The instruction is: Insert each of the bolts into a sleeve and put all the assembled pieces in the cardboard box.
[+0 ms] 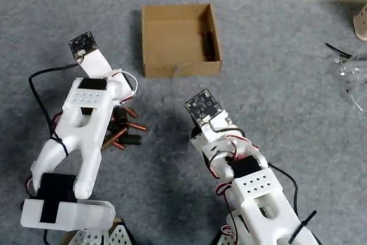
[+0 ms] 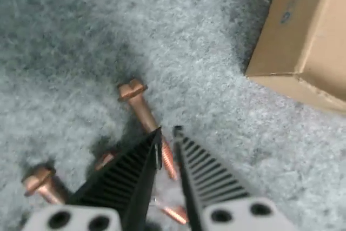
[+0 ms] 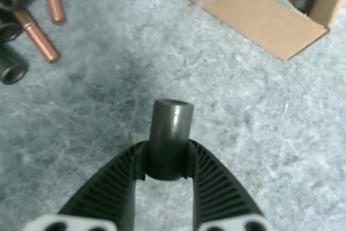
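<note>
My left gripper [image 2: 167, 132] is slightly open over the threaded shank of a copper bolt [image 2: 139, 106] that lies on the grey carpet, its hex head pointing away from the fingers. Other copper bolts [image 2: 39, 181] lie beside it. In the high view the left arm [image 1: 86, 119] stands over the pile of bolts [image 1: 135, 125] and black sleeves [image 1: 131, 139]. My right gripper [image 3: 166, 155] is shut on a black sleeve [image 3: 170, 125], held upright above the carpet, open end up. The cardboard box [image 1: 172, 64] stands at the back with a dark assembled piece [image 1: 210, 44] inside.
Loose sleeves [image 3: 12, 68] and bolts [image 3: 38, 36] lie off to one side of the right gripper. Black cables and clear plastic [image 1: 347, 64] lie at the far right, with a beige object [image 1: 361, 21] at the edge. Open carpet stretches between the arms and right of the box.
</note>
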Robot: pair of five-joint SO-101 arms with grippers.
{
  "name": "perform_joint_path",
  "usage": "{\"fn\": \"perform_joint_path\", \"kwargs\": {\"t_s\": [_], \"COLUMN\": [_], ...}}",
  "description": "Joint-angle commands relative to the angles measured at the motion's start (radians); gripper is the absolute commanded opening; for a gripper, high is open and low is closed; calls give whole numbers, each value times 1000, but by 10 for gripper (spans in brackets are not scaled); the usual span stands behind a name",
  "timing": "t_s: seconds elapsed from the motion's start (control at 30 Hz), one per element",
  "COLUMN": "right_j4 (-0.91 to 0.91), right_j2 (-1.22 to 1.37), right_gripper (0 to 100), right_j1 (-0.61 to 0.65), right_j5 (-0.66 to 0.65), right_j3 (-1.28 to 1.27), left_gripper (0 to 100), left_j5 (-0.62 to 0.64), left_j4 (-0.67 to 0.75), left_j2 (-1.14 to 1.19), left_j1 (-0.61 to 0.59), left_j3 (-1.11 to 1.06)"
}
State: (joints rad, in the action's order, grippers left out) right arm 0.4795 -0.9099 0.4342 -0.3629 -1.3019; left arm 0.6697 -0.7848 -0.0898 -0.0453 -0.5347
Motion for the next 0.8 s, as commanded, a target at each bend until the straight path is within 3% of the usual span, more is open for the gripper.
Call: {"fn": "perform_joint_path", "kwargs": {"t_s": [0.0,0.4,0.77], "right_j4": [-36,-38,-38], "right_j2": [-30,-30,-30], "right_gripper": [4,4,4], "right_j1": [-21,-21,-21], "right_j5": [3,3,3], "right_j3": [10,10,10], "left_gripper": [93,88,88], "left_j5": [11,11,11], "left_j4": [-9,8,37], "left_j2": [-4,2,292], "left_j1": [1,-45,-58], "left_j3": [31,-27,136]}}
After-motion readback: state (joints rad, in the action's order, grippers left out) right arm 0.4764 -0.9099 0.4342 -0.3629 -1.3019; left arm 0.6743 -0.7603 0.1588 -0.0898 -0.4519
